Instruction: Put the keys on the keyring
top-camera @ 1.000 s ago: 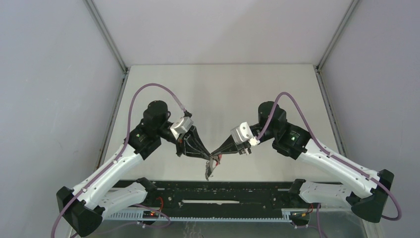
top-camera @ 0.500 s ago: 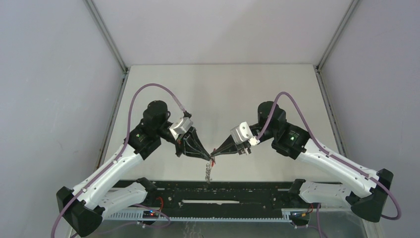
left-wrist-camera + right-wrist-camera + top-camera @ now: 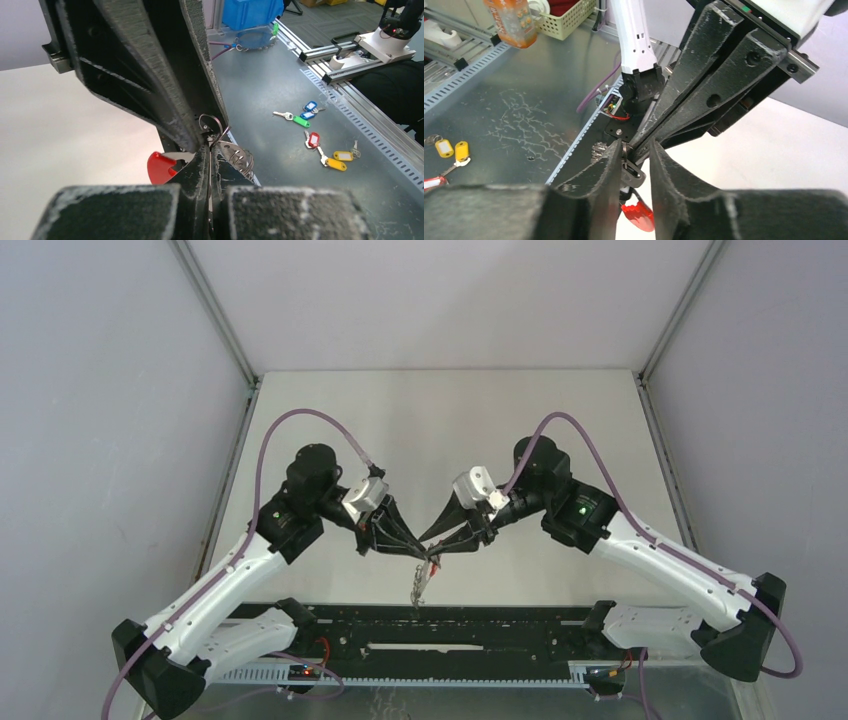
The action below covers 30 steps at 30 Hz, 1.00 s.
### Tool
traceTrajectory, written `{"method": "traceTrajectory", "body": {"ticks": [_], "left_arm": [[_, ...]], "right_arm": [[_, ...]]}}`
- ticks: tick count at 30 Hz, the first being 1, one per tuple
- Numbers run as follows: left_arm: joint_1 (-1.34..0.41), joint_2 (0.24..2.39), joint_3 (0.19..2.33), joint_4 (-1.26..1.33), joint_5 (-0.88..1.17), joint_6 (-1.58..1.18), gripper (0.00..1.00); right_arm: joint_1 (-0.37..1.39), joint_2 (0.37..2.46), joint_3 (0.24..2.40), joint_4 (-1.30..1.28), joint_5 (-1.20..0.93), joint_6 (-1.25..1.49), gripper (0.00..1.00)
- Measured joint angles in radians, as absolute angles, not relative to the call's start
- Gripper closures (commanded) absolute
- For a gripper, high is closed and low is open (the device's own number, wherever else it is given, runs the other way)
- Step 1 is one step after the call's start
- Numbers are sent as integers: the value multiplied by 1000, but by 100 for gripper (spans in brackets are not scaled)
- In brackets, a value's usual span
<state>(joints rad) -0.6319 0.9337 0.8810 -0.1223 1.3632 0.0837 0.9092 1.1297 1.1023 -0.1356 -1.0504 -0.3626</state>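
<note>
Holding keyring (image 3: 237, 155) up off table (image 3: 450, 420) w/ both arms meeting tip-to-tip right at it. Pinching w/ left gripper (image 3: 209, 152), pads pressed to a hairline slit, so prob. clamped on wire just beside keyring's silver-grey looped part. Opening right gripper (image 3: 635, 150), set a narrow gap apart around a dark piece, prob. black-headed key (image 3: 631, 175); can't tell if truly pinched or only straddled. Note red tag (image 3: 160, 167) of other key dangling just below keyring, touching no pad as far as visible. Judging step as feeding a key onto keyring; not clearly threaded yet, w/ ring's split hidden behind fingers in both wrist views. Risks from here: could drop black key if grip on right side is too loose, w/ only table beneath keyring to catch it; could twist or pop keyring out of left pinch if pushed off-axis, given v. short hold; could jam tips together, being crowded at keyring; could snag dangling tag or loops & drag them into the slit. Containers, both well apart from keyring & off table: blue bin (image 3: 252, 12) far beyond keyring in left wrist view, contents hidden; cream lattice basket (image 3: 569, 20) far beyond keyring in right wrist view, something red showing inside, rest unclear. Also spare tagged keys (image 3: 314, 140) loose on metal bench, in no container, well apart from keyring.
</note>
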Motion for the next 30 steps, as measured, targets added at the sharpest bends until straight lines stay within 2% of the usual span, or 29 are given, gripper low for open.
{"method": "traceTrajectory", "body": {"ticks": [9, 18, 30], "left_arm": [[-633, 933, 881, -113, 1341, 87, 100], [-632, 926, 881, -113, 1333, 78, 100], [-633, 892, 861, 15, 1267, -98, 100]], "right_arm": [[907, 1142, 1176, -266, -952, -327, 57], [871, 1181, 1236, -339, -962, -281, 55], [786, 1213, 1271, -307, -974, -195, 53]]}}
